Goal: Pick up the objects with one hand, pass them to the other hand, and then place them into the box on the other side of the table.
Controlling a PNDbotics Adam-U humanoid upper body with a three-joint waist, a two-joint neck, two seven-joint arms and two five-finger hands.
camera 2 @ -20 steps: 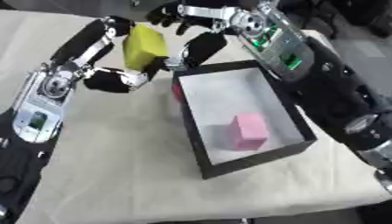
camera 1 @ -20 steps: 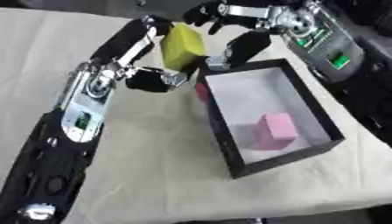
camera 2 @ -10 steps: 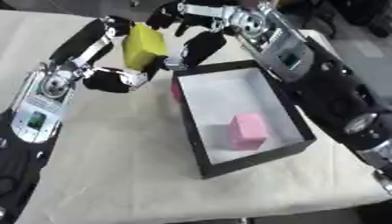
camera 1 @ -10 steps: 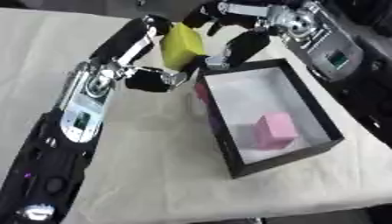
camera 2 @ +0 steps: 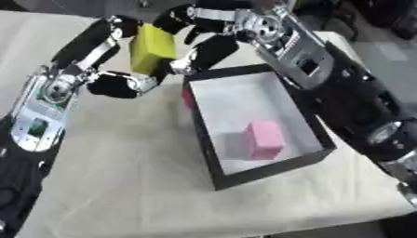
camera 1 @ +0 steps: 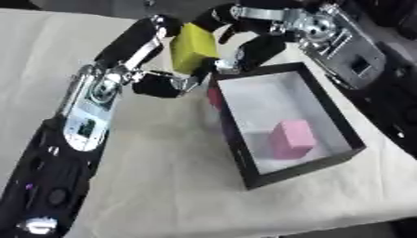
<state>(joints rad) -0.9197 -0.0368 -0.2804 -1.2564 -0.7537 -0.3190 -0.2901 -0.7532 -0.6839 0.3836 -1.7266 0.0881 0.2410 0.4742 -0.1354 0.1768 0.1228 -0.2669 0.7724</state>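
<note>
Both robot hands [camera 1: 167,81] [camera 1: 244,39] raised, fingers curled

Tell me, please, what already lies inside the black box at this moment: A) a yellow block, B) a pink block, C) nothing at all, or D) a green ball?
B: a pink block lies on the white floor of the black box, while the yellow block is up between the left hand and right hand, beyond the box's far corner.

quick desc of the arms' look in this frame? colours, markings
Both arms are black shells with silver joints. The left arm has a round silver joint and a panel with green marks. The right arm has a silver forearm plate with a dark panel. Hands are black.
</note>
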